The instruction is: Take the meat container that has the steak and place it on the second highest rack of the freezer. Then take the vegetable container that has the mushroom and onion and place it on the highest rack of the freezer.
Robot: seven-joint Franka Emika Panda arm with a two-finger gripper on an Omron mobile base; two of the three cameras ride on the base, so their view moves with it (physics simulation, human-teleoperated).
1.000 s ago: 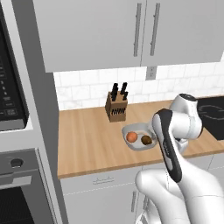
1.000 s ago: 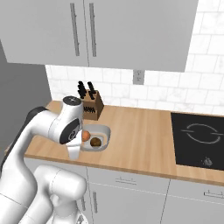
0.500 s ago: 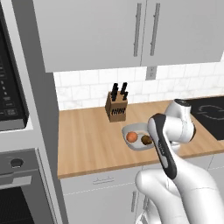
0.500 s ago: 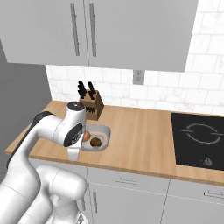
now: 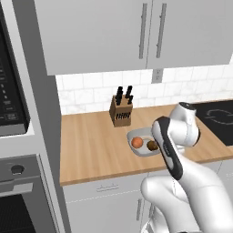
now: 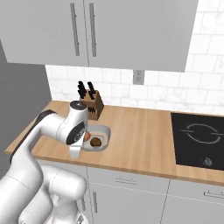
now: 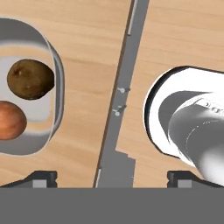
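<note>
A shallow grey vegetable container (image 5: 136, 133) sits on the wooden counter in front of the knife block. It holds the orange-tan onion (image 5: 137, 142) and the dark brown mushroom (image 5: 152, 145). In the hand view the container's rim (image 7: 57, 87) is at the left, with the mushroom (image 7: 30, 78) and the onion (image 7: 9, 120) inside. My gripper (image 7: 113, 178) hangs over the counter's front edge, beside the container and apart from it. It is open with nothing between its fingertips (image 7: 41, 177). The steak's container and the freezer are out of view.
A knife block (image 5: 121, 110) stands behind the container near the tiled wall. A black cooktop (image 6: 199, 140) lies to the right on the counter. An oven column (image 5: 18, 195) borders the counter on the left. Grey wall cabinets (image 6: 87, 30) hang overhead.
My arm has swung nearer to the container and lower toward the counter's front edge. The container and its contents have not moved.
</note>
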